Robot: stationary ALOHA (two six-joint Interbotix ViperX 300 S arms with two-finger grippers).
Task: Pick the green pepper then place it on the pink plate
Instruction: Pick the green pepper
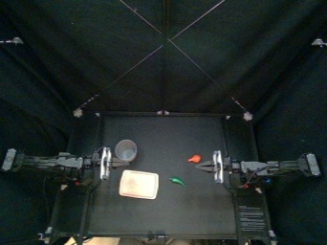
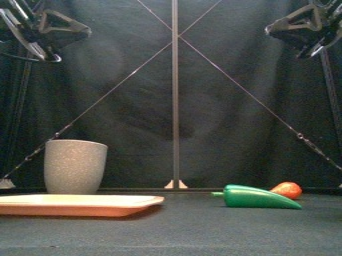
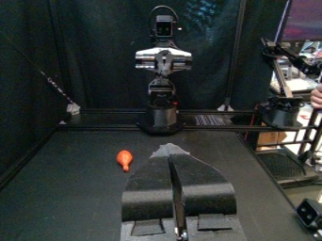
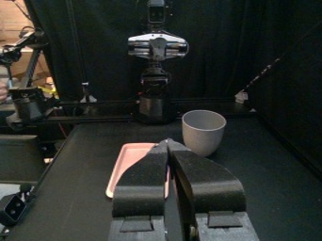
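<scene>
One table point(image 1: 192, 211): everything sits on its front half and nothing is lifted, so you are at the first step, the reach for the pepper.
Two arms: both are held high and back at their own sides, with the left gripper point(image 1: 110, 163) and right gripper point(image 1: 209, 165) facing each other across the table.
Jaws: each wrist view shows its pair pressed together, holding nothing.
Pink plate point(image 1: 141, 186): flat, left of centre near the front, bare.
Grey cup point(image 1: 125, 148): upright behind the plate, toward the left gripper.
Green pepper point(image 1: 178, 180): on its side on the table near the plate's right edge, not touching it. It is clear of both sets of fingers, nearer the right ones and a little forward of them.
Red toy point(image 1: 194, 158): just behind the pepper, between it and the right gripper.
Next move: the right arm looks to have the shorter reach. You would part its jaws, come down over the pepper's body and keep off the red toy.
</scene>
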